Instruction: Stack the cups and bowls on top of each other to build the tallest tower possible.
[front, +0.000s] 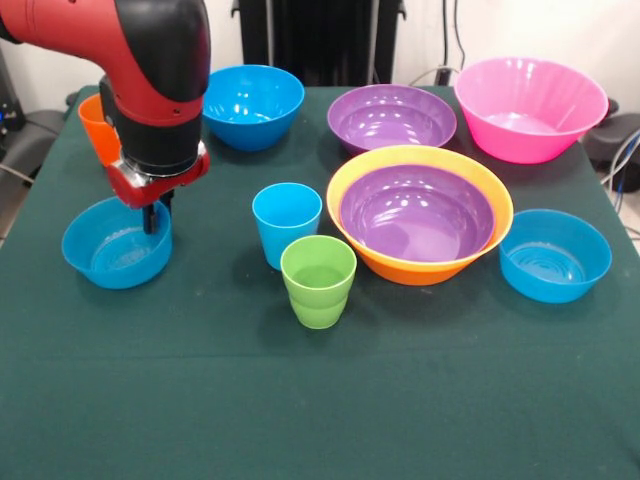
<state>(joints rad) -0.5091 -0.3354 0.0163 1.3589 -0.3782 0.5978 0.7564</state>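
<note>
My gripper (152, 215) hangs low at the rim of a small blue bowl (116, 243) on the left of the table; one dark tip reaches down just inside its right rim, the other is outside. Whether the tips are spread or pinched on the rim I cannot tell; my own wrist partly blocks them. That bowl shows nothing else inside.

Behind my arm, an orange cup (97, 127), mostly hidden, upright.

Centre: light blue cup (286, 223) upright, green cup (318, 281) just in front of it, close or touching; green one ridged on its lower half. Both empty.

Right of the cups: large orange-yellow bowl (420, 262) with a purple bowl (417, 214) nested inside, the only stacked pair. Glossy, highlights on the inner walls.

Far side: second blue bowl (252, 106), second purple bowl (391, 118), large pink bowl (529, 108), all standing alone and empty. Third blue bowl (554, 255) at the right, near the nested pair, empty.

Everything rests on a dark green tablecloth (300, 400).
</note>
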